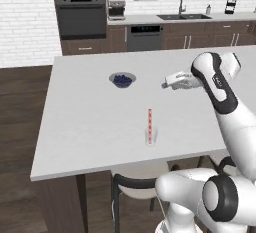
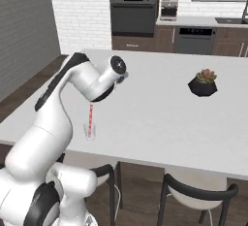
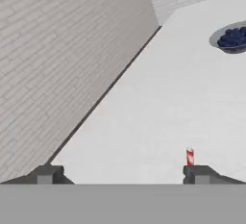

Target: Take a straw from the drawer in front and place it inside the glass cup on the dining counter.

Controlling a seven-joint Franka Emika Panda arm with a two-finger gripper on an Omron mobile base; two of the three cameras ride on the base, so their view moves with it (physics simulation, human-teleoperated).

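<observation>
My claw (image 3: 123, 175) stands with its two small dark fingertips (image 3: 45, 174) spread wide apart, and nothing is between them. It hangs above the large white rectangular slab of the dining counter (image 1: 90, 122), with my white arm bent over and the hand pointing out across the top.

Below my claw and nearer my base, the thin straight straw with red and white stripes (image 1: 149, 122) stands upright inside the small clear glass tumbler (image 1: 151, 137). The straw rises well above the rim of the glass cup, roughly as much again as the cup's own height. From the camera on my hand, the straw's striped top pokes up just above one fingertip, close to it but apart from it. The cup itself sits on the counter near the edge closest to my base, above a black-backed stool (image 1: 135, 184) tucked under the slab.

Ahead of my claw, further across the counter, rests a pale grey round bowl of dark blue berries, well apart from the cup. Off to the other side of my arm, a small plant with reddish leaves in a dark faceted pot (image 2: 203, 83) sits on the same slab, also well apart from the cup.

Beyond the counter runs a white brick wall (image 1: 25, 17) with dark wood cabinets (image 1: 200, 34) and a built-in oven (image 1: 82, 14).
</observation>
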